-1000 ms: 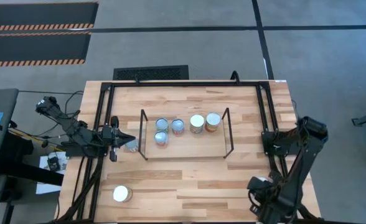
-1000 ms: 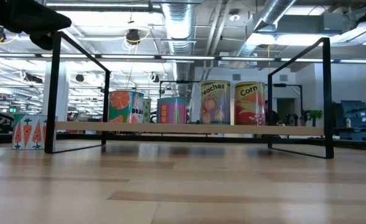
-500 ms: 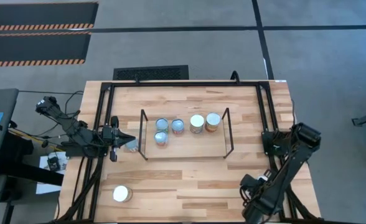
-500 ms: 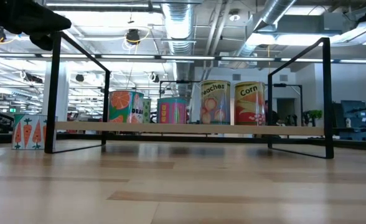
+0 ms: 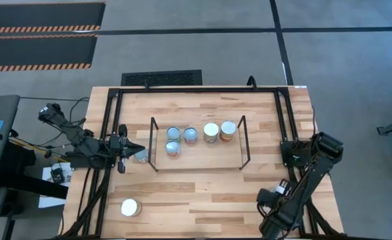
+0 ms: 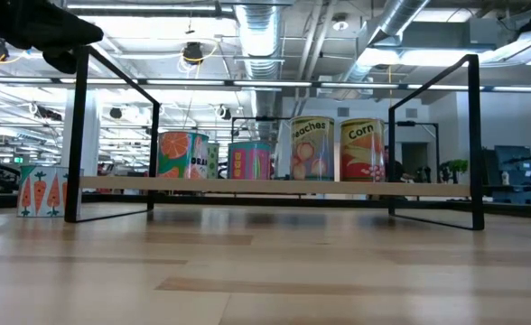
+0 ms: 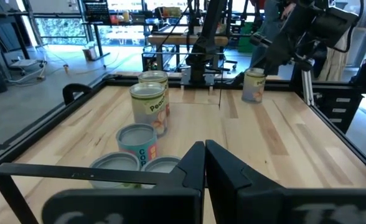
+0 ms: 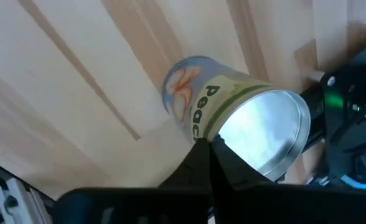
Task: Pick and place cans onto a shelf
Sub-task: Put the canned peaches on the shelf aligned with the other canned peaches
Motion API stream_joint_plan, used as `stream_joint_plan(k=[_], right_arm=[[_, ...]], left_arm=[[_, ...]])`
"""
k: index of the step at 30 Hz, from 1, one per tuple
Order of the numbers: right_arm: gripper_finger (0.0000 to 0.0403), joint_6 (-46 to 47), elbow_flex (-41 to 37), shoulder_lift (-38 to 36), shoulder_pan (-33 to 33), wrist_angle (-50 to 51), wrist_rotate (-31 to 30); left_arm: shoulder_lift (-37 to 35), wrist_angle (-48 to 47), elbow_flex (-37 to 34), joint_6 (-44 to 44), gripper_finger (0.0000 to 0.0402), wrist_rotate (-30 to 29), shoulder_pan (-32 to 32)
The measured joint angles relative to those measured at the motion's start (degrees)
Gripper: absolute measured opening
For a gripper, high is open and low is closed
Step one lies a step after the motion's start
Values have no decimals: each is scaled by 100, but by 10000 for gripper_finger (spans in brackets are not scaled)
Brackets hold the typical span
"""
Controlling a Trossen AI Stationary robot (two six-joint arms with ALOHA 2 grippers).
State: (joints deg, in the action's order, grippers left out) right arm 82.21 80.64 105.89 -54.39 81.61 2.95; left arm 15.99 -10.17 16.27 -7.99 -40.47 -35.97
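Several cans point(image 5: 211, 132) stand on the low wire shelf point(image 5: 199, 160), and the low view shows their labels point(image 6: 311, 147). A carrot can point(image 6: 41, 191) stands on the table just left of the shelf. My left gripper point(image 5: 140, 151) hangs shut beside it, over the shelf's left end. At the front right, my right gripper point(image 8: 206, 148) points down, shut, at the top rim of a peach-labelled can point(image 8: 233, 118). That can stands upright on the table point(image 7: 254, 85). My right arm hides it in the high view. My right gripper's shut fingertips point(image 8: 198, 152) come from above at the near edge of the peach can's silver top point(image 8: 264, 134). I cannot tell whether they touch it. The can stands upright on the table, with nothing between the fingers.
A white-topped can point(image 5: 130, 208) stands alone near the table's front left corner. A black metal frame point(image 5: 196, 90) edges the table, and its right rail passes close to my right arm. Bare wood lies in front of the shelf.
My right arm has swung a little toward the table's left edge and sunk near the front right corner, and is still moving. The cans and the shelf have stayed where they were.
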Motion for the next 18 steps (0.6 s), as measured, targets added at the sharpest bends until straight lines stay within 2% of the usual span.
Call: stream_joint_plan(k=[2, 9, 14, 18], right_arm=[[12, -125, 127, 19, 4, 4, -80], [6, -1025, 1074, 35, 37, -138, -913], [4, -2198, 1600, 35, 316, -587, -1488], [3, -3370, 1916, 35, 813, -955, -1800]], left_arm=[[0, 0, 0, 1, 0, -1, 0], [0, 0, 0, 1, 0, 1, 0], [0, -2, 0, 2, 0, 1, 0], [2, -63, 0, -1, 0, -1, -1]])
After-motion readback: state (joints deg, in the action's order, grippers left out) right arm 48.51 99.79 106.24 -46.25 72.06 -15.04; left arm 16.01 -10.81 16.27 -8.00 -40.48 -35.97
